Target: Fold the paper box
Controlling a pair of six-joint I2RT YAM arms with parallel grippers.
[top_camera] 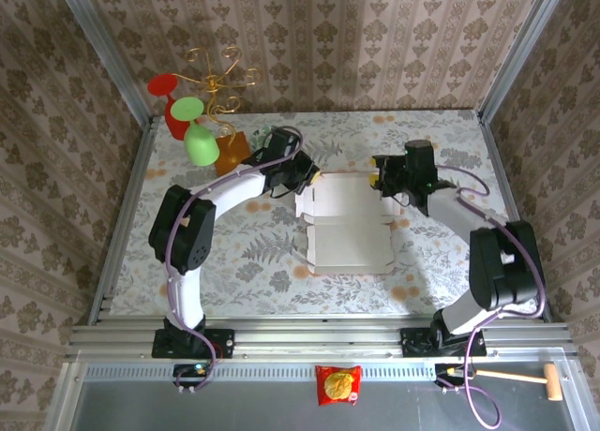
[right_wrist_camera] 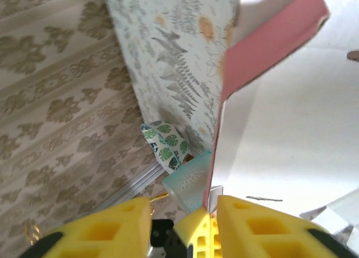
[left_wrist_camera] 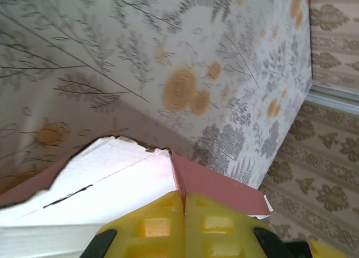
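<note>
Middle of table [top_camera: 216, 262], white side up: paper box [top_camera: 347, 234]. Left gripper [top_camera: 309, 173] pinched tight on far-left flap [left_wrist_camera: 219, 182], to stand it up. Right gripper [top_camera: 380, 183] parted around raised far-right flap [right_wrist_camera: 269, 39], likely just guiding.

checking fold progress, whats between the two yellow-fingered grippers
The thin pink-and-white cardboard paper box, white side up, fills the stretch from left gripper to right gripper, in the top view.

walls [top_camera: 375, 47]: beige damask wallpaper on three sides | tabletop [top_camera: 234, 262]: pale cloth printed with grey ferns and orange flowers | frame: aluminium posts [top_camera: 101, 52] in the back corners, ribbed rail [top_camera: 319, 338] along near edge | light: even, soft shadows
</note>
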